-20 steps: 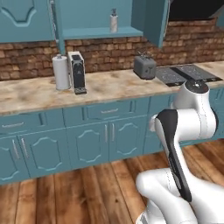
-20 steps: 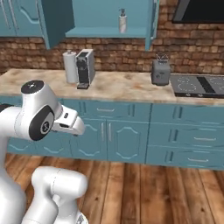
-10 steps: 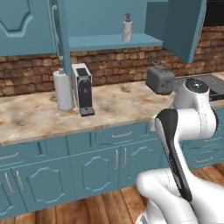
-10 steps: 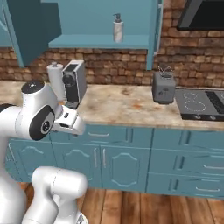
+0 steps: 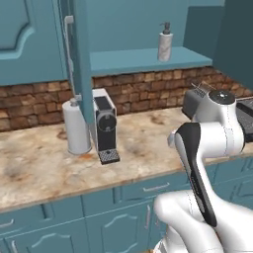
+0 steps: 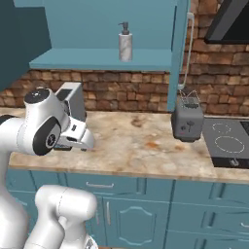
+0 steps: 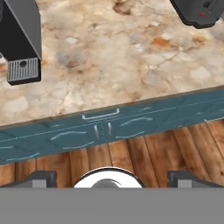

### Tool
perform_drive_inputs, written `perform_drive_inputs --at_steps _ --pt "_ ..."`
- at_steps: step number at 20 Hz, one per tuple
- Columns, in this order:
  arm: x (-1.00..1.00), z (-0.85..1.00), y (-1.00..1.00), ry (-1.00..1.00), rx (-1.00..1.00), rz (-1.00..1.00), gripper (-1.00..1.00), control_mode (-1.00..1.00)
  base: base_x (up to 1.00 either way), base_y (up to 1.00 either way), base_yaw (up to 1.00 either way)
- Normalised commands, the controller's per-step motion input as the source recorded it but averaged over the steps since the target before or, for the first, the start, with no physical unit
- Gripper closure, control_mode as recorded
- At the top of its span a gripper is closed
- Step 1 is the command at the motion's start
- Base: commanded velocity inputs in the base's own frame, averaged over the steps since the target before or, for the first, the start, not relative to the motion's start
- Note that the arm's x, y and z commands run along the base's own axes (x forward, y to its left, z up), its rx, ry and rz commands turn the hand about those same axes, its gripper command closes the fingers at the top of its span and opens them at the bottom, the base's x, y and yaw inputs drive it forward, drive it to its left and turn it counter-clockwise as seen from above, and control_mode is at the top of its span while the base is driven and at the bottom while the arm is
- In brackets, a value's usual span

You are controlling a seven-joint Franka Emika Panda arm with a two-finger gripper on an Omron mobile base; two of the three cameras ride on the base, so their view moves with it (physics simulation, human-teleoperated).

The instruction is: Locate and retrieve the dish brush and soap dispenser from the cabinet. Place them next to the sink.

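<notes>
Both base views face the counter (image 5: 44,168); hand view looks down.

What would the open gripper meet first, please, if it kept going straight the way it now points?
Probably the wooden plank floor in front of the teal base cabinets. The gripper points down past the speckled stone counter's front edge, though depth is uncertain.

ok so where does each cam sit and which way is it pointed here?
Left base view: behind the arm on its left, facing the open cabinet, soap dispenser and coffee machine; arm lower right.
Right base view: behind on its right, same shelf, toaster and hob; arm lower left.
Hand view: on the hand, looking down at the counter edge and floor; open gripper at bottom.
Both base views share dispenser, shelf and counter.
</notes>
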Motion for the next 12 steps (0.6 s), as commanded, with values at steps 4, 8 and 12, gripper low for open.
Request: perform_drive_inputs --at_steps 4,8,12 --pt "0.00 0.00 0.00 0.00 0.00 0.00 -1.00 1.00 0.71 0.11 0.00" --pt "0.00 0.00 0.00 0.00 0.00 0.00 -1.00 1.00 0.61 0.02 0.00" --pt "0.00 0.00 0.00 0.00 0.00 0.00 -1.00 1.00 0.35 0.05 0.00"
